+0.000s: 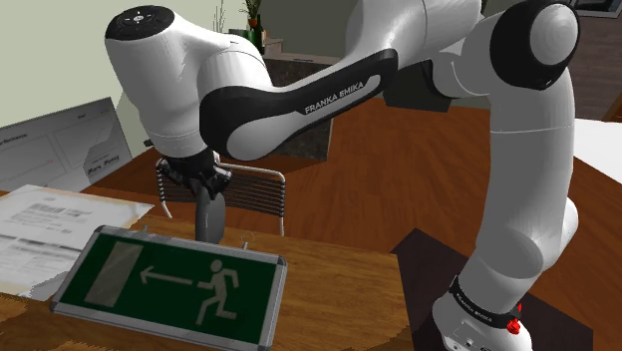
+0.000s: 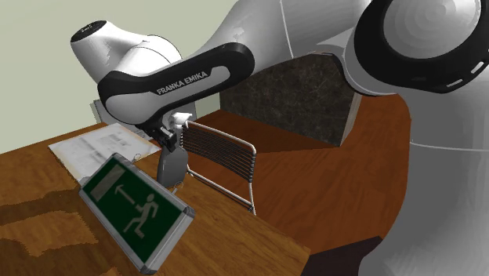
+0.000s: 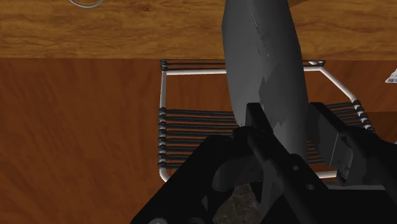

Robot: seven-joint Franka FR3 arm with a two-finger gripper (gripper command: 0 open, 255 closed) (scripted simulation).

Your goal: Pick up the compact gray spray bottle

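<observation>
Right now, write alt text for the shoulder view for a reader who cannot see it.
A white Franka arm reaches from the lower right, its black jaws closed on a gray spray bottle at the far edge of the wooden table. A green exit sign lies in front, papers to the left, a wire-backed chair behind.

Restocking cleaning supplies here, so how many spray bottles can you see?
1. The grey spray bottle is at the table's far edge, between the green exit sign and the chair, clasped by the gripper. The arm could hide others.
</observation>
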